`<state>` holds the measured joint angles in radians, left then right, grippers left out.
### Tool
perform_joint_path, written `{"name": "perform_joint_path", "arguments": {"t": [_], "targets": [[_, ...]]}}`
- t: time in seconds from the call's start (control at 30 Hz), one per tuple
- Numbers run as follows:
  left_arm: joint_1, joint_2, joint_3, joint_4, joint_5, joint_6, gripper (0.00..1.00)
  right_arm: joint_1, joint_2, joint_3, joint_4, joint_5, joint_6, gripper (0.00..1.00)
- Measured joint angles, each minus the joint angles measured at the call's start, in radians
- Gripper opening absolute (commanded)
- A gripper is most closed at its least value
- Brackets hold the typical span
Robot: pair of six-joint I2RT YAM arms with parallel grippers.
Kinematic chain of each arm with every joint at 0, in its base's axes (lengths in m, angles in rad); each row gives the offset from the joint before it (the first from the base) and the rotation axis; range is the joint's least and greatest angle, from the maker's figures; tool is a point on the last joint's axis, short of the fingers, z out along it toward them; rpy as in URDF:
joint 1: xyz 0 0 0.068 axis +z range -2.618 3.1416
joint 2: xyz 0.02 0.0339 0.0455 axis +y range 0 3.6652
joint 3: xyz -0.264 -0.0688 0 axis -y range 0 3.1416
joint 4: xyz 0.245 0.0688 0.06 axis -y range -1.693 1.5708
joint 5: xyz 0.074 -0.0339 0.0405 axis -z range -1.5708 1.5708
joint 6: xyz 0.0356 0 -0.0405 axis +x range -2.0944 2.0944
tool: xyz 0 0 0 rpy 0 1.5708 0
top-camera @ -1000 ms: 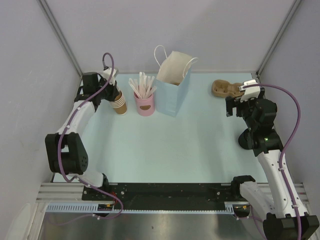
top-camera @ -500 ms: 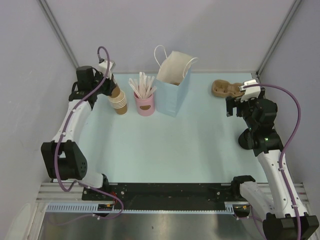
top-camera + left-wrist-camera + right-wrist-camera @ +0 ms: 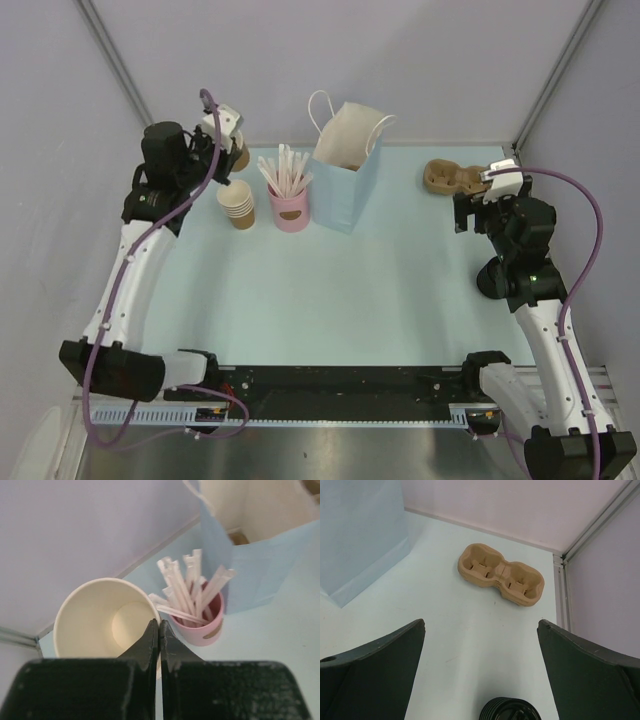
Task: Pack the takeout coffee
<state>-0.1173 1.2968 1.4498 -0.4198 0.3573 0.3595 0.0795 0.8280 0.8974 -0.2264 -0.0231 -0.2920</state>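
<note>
While the right gripper hung released with its fingers spread wide, a stack of lids sat directly beneath it. Several black lids showed, near the counter's right edge. Cup carrier lay beyond, close to the back corner. Paper bag stood at the back edge, pink straw cup just beside it, tan cup stack next left. Open counter ran from the bag forward to the arm bases. Left gripper was clenched at the rim of a single tan cup. A second before it was down on the stack; it had since risen toward the back wall. Right arm unchanged.
</note>
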Motion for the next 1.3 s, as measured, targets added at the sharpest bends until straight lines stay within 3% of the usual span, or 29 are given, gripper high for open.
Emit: {"name": "perform_joint_path", "arguments": {"t": [0.13,0.3,0.53,0.87,1.3], "targets": [[-0.121,-0.082,-0.018,-0.042,-0.012,0.025,0.00,-0.011,0.000,0.000,0.000,0.029,0.002,1.00],[-0.349,-0.181,-0.071,-0.085,-0.034,0.045,0.00,-0.048,0.001,0.000,0.002,0.070,0.005,1.00],[-0.580,-0.157,-0.119,-0.119,-0.043,0.045,0.00,-0.119,0.011,0.000,0.008,0.089,0.012,1.00],[-0.768,0.071,-0.188,-0.054,-0.106,0.042,0.00,-0.199,0.018,0.000,0.009,0.091,0.015,1.00],[-0.815,0.263,-0.341,0.186,-0.119,0.005,0.00,-0.219,0.034,0.000,0.010,0.095,0.015,1.00]]}}
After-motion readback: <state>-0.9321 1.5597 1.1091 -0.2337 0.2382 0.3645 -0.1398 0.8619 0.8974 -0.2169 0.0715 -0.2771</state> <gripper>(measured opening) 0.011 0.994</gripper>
